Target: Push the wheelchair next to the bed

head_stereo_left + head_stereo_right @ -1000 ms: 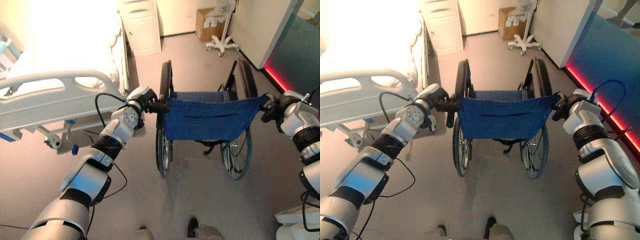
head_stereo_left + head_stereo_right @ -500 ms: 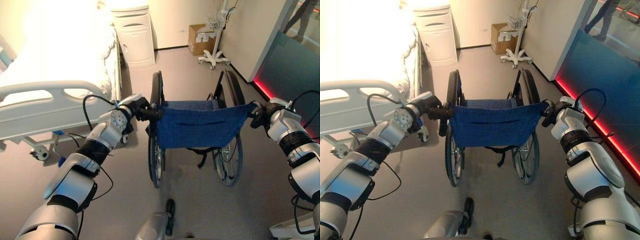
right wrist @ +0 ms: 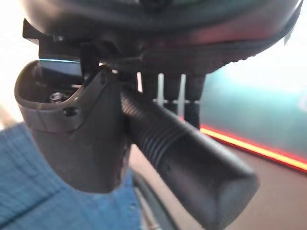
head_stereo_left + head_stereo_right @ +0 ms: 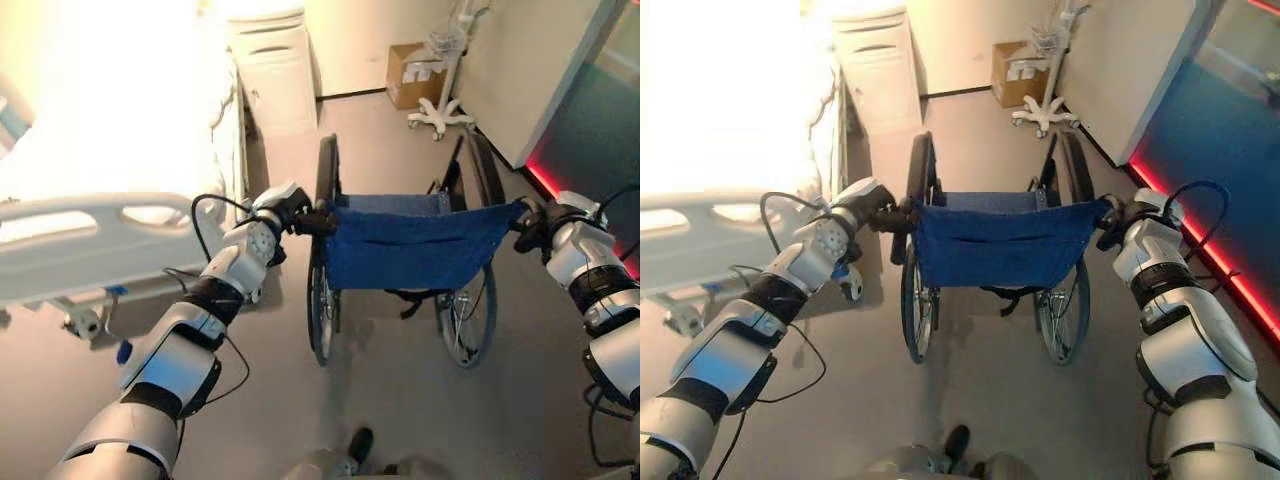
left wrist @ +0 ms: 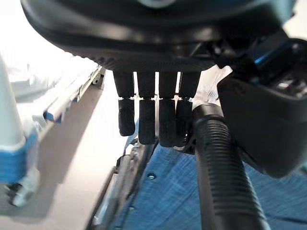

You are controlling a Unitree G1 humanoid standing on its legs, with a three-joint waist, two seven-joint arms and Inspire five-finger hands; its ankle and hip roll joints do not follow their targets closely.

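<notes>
The wheelchair (image 4: 405, 250) stands on the floor just beside the bed (image 4: 110, 230); the left hand (image 4: 290, 212) and right hand (image 4: 535, 225) have fingers (image 5: 158, 120) curled round its push handles. The pushing step is under way; next, I judge, a straight push along the bed.

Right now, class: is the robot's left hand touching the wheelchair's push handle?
Touching. In the left wrist view the left hand has its fingers and thumb closed round the ribbed push handle.
</notes>
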